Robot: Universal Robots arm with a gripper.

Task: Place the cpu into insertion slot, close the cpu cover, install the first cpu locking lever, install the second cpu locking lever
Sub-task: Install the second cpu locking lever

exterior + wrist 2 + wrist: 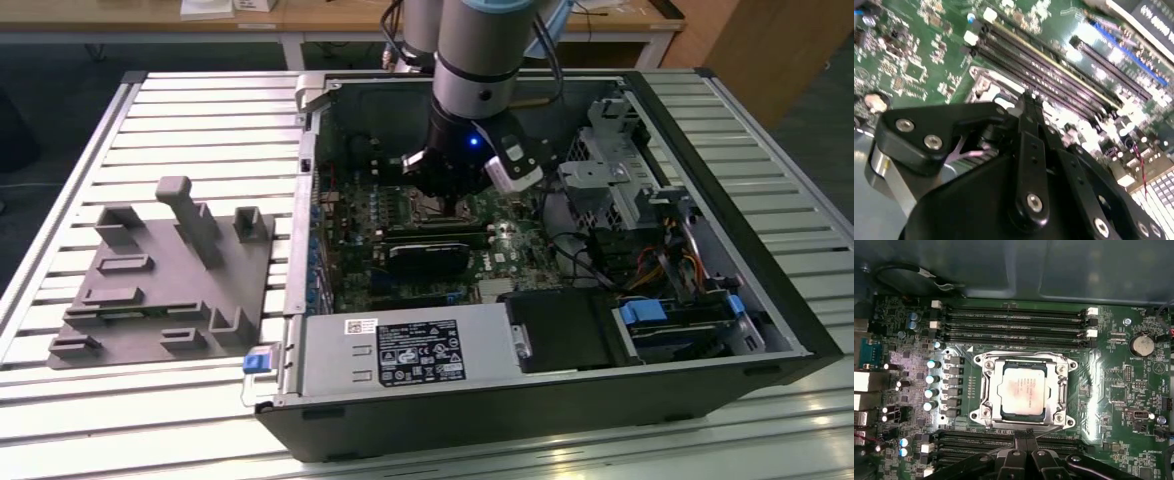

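In the first wrist view the cpu (pixel 1021 388), a silvery-beige square chip, lies flat in the socket on the green motherboard (pixel 1114 385). The cpu cover (pixel 985 390), a silver frame, lies down around it. A thin metal locking lever (pixel 1059 428) runs along the socket edge nearest my gripper (pixel 1026 434). The black fingers are pressed together with their tips right at that lever; I cannot tell if they touch it. In the second wrist view the gripper (pixel 1030 100) hangs just above a socket corner (pixel 985 82). In the exterior view the gripper (pixel 447 195) is low inside the open computer case.
Memory slots (pixel 1014 320) flank the socket on two sides. A black card (pixel 427 252) lies just in front of the socket, a power supply (pixel 400 352) nearer still. Drive cages and cables (pixel 627 190) fill the exterior view's right. A grey fixture block (pixel 160 280) sits outside the case.
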